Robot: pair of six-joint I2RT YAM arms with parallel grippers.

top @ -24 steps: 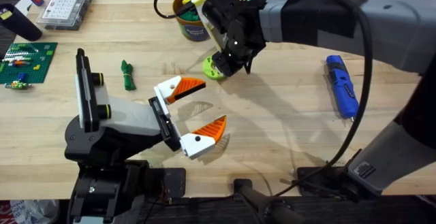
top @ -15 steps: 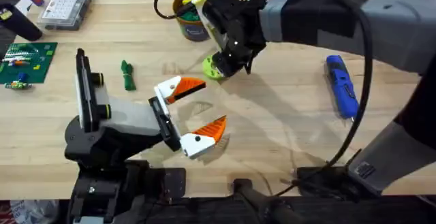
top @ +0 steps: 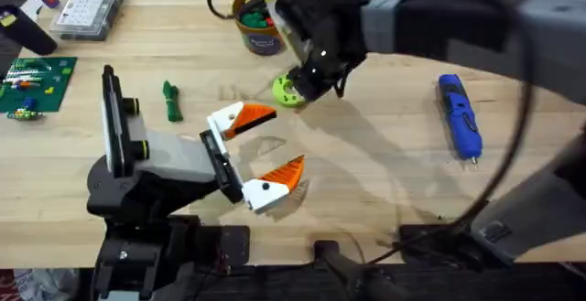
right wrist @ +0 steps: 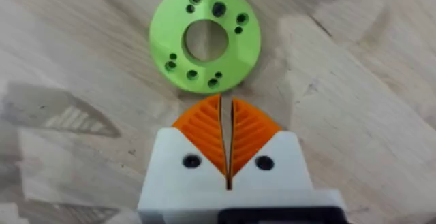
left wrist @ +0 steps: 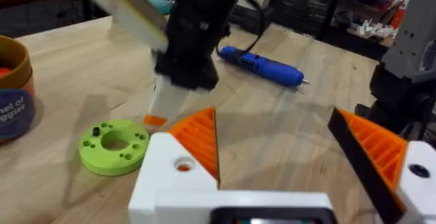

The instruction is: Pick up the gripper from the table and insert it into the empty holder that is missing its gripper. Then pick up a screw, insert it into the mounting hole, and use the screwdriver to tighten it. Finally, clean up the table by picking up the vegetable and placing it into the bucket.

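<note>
Item 1: lime-green gripper disc point(right wrist: 205, 38), flat on the wooden counter point(top: 385, 155), just beyond the tips of the right pincer point(right wrist: 226, 112), not held; that pincer's 2 orange pads are pressed together on nothing.
Item 2: left pincer point(top: 269, 145), spread wide, near the disc.
Item 3: bucket point(top: 257, 23), upright behind the disc, holding red and green pieces.
Item 4: blue screwdriver point(top: 459, 116), lying well right.
Item 5: dark-green vegetable point(top: 171, 101), lying left.

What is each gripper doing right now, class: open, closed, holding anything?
Left gripper: open, holding nothing.
Right gripper: closed, empty, beside the green disc.
</note>
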